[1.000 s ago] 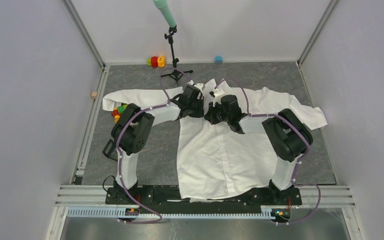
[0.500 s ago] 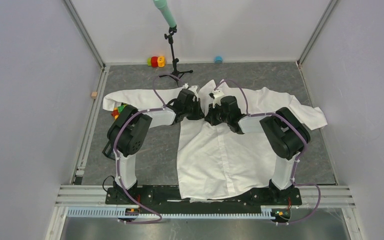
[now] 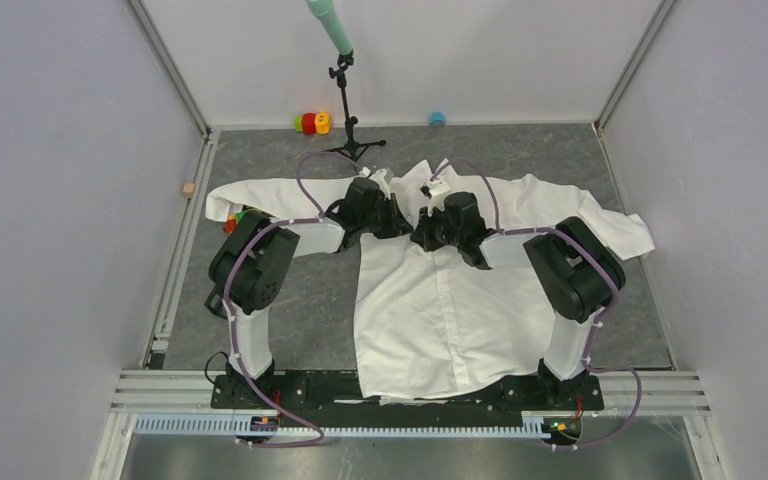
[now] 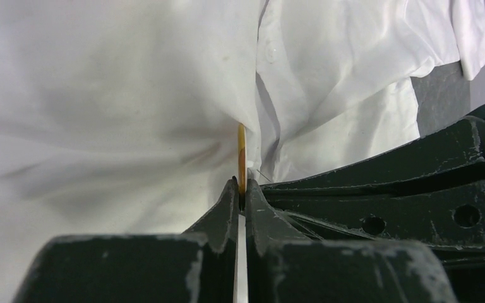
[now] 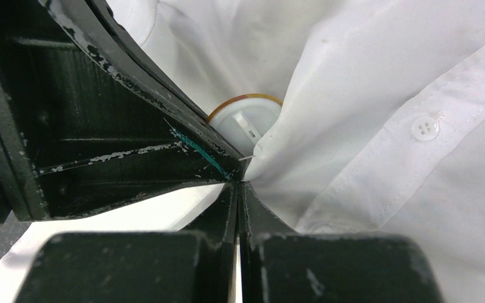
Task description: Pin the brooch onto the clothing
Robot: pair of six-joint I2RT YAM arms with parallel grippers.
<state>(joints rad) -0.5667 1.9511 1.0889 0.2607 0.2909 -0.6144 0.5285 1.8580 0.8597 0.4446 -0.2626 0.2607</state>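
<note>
Left wrist view: the left gripper (image 4: pixel 240 191) pinches the brooch (image 4: pixel 242 154) edge-on, its gold rim pressed into the clothing (image 4: pixel 101 95) beside the placket. In the right wrist view, the right gripper (image 5: pixel 239 184) squeezes a fold of the clothing just beside the brooch's white back, near a button (image 5: pixel 425 128)

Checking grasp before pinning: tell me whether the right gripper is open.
No, the right gripper is shut, pinching a fold of the white shirt.
</note>
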